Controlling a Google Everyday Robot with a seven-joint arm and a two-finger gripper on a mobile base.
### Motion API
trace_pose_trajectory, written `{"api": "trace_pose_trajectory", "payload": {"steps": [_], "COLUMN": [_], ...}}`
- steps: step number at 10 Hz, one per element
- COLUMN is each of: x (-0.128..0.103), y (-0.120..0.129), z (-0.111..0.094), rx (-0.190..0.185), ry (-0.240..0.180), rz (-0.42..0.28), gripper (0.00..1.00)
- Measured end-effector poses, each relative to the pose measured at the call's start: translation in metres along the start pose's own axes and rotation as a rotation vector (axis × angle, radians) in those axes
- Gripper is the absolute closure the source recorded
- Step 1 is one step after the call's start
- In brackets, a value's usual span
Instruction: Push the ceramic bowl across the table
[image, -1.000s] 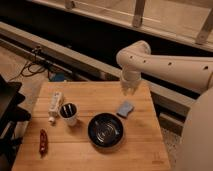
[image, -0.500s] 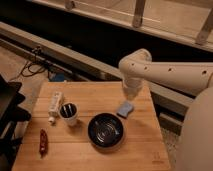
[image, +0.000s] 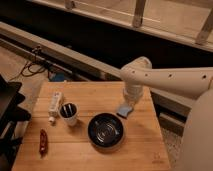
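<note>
What worries me most is the small blue pad lying right under my pincer. If I come down and sweep from here, I would likely drag the pad along instead of meeting the ceramic bowl cleanly. The bowl's wall is round and glossy, so an off-centre touch could let it slide aside or spin rather than travel straight. Pressing down on the rim could tip it. Direction matters as well. A shove toward the white cup would knock it, since the cup stands just beside the bowl. A shove toward the near edge of the bench would not soon send the bowl over, as a good stretch of wood is left there. My pincer hangs low over the far part of the bench, at the end of my down-turned wrist. I cannot tell how wide it is set, and I see nothing held in it. The bowl sits upright on the near-middle of the bench, nearer the camera than my pincer and offset toward the cup. It is close to my pincer but apart from it, with the blue pad lying between us.
</note>
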Motion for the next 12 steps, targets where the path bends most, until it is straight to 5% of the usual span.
{"api": "trace_pose_trajectory", "payload": {"steps": [12], "x": [0.036], "y": [-0.011], "z": [0.077], "rx": [0.017], "ry": [0.134], "rz": [0.106], "gripper": [0.99]}}
